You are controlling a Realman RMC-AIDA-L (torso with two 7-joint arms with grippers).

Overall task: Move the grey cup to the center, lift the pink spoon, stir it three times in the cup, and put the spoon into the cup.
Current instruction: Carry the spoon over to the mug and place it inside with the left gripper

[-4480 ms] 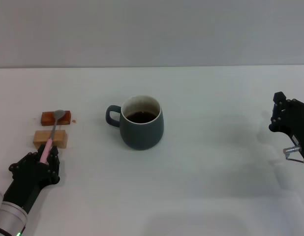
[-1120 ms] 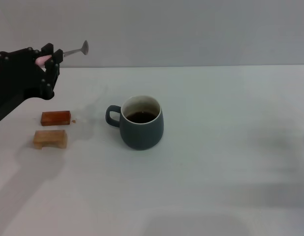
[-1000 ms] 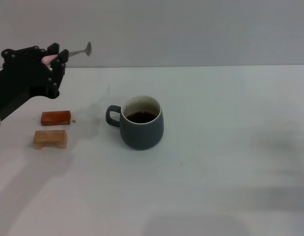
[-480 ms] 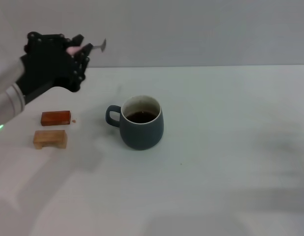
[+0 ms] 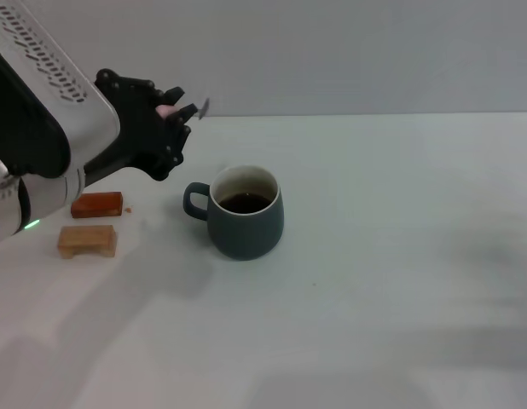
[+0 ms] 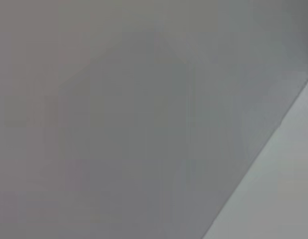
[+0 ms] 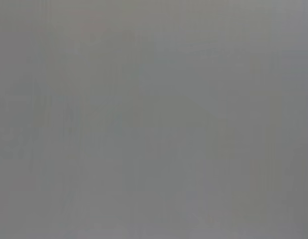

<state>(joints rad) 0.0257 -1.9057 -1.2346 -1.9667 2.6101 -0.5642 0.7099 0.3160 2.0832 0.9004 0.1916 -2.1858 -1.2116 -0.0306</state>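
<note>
The grey cup (image 5: 245,213) stands upright near the middle of the white table, its handle to the left, with dark liquid inside. My left gripper (image 5: 171,117) is raised above the table, up and to the left of the cup, and is shut on the pink spoon (image 5: 185,109). The spoon's pink handle sits between the fingers and its grey metal bowl sticks out to the right, short of the cup's rim. My right gripper is out of view. The right wrist view shows only a plain grey surface; the left also shows a slanting edge with a lighter surface beyond it.
A reddish-brown block (image 5: 97,204) and a light wooden block (image 5: 87,240) lie on the table (image 5: 400,256) at the left, below my left arm.
My left gripper lifted the spoon off the two blocks and has carried it rightward toward the cup. The right arm has left the view.
</note>
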